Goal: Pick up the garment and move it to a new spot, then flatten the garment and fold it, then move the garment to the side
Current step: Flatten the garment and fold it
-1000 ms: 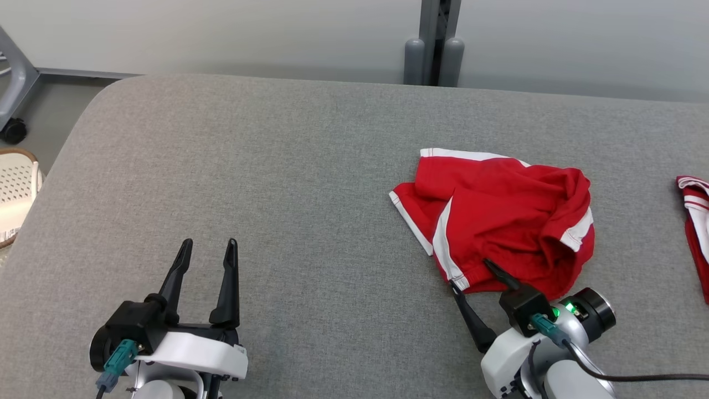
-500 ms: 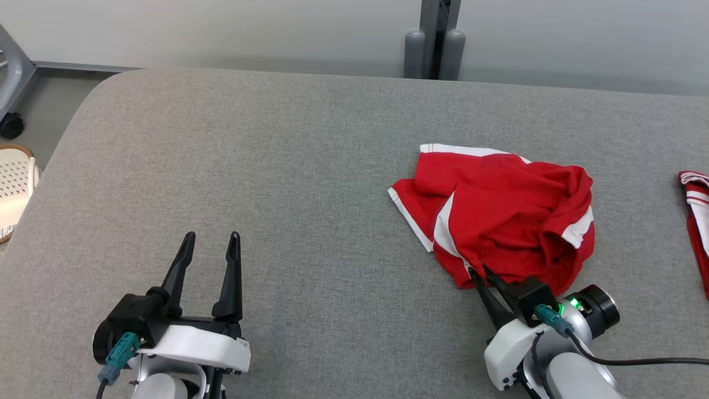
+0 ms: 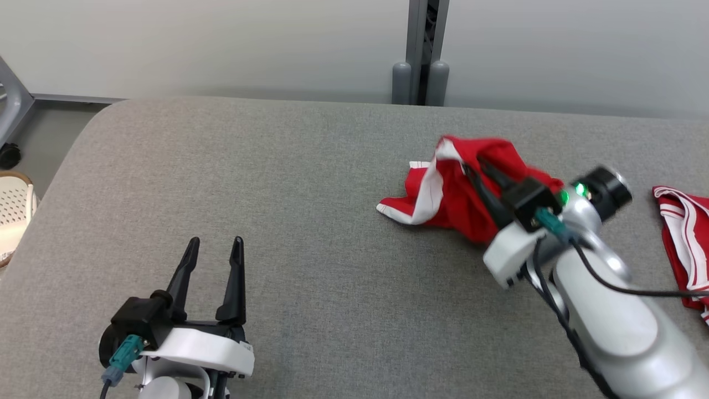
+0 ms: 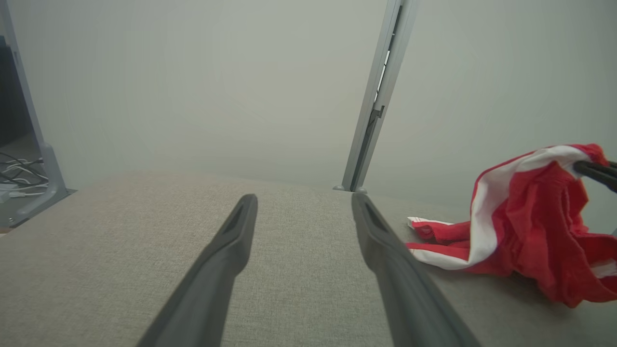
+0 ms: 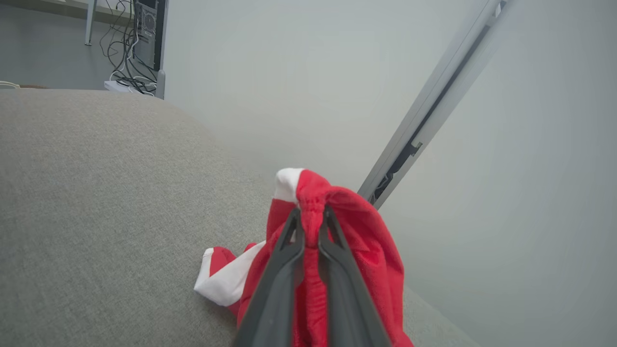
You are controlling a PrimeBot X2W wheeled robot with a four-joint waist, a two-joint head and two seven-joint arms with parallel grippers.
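Early in the first step: the garment (image 3: 443,202), red with white trim, hangs bunched from the right gripper (image 3: 473,164). It is partly raised off the table (image 3: 277,194), with one end trailing on the surface below and to the gripper's left. Carrying it to a new spot, flattening, folding and setting it aside all remain. The right gripper's jaws are pinched tight on a gathered fold at their tips. The left gripper (image 3: 216,241) rests well apart, jaws wide, holding nothing.

Left hand (image 3: 216,240), right hand (image 3: 475,164): long dark fingers (image 3: 234,271), black mounts (image 3: 138,318), white shells (image 3: 199,352), teal plugs (image 3: 123,354); right: green light (image 3: 564,197), cable (image 3: 620,285).
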